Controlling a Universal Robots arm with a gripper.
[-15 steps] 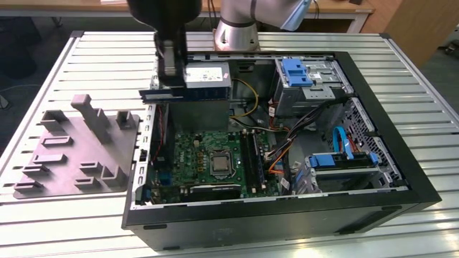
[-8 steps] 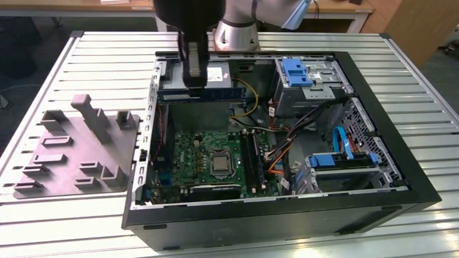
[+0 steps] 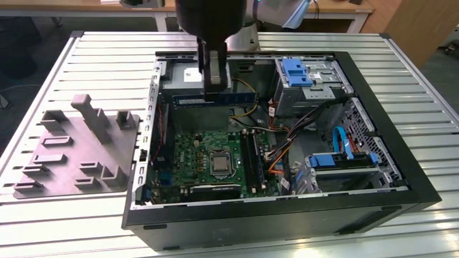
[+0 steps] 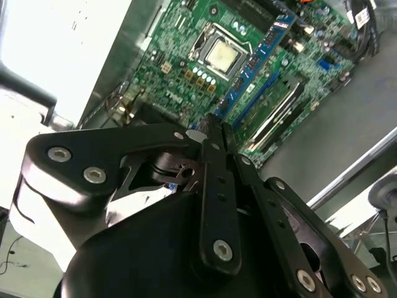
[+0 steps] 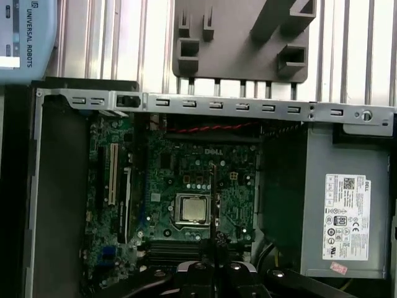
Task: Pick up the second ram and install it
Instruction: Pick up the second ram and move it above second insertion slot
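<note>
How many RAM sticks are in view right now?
2: the second ram, held in the pincer near the power supply. Another sits in the motherboard slots.

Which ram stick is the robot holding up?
The ram pinched in the gripper, up in the air over the open case. The other stick stands in its slot on the green board.

Loads of open air straight down over the motherboard (image 3: 204,156). My gripper (image 3: 214,94), clamped on the second ram (image 3: 237,99), hangs near the power supply box (image 3: 185,77), so that side's tight. Toward the exterior view's right, cables (image 3: 281,137) crowd in beside the memory slots (image 3: 252,156), with the drive cage (image 3: 308,80) past them. The case wall (image 3: 152,123) boxes in the other side
</note>
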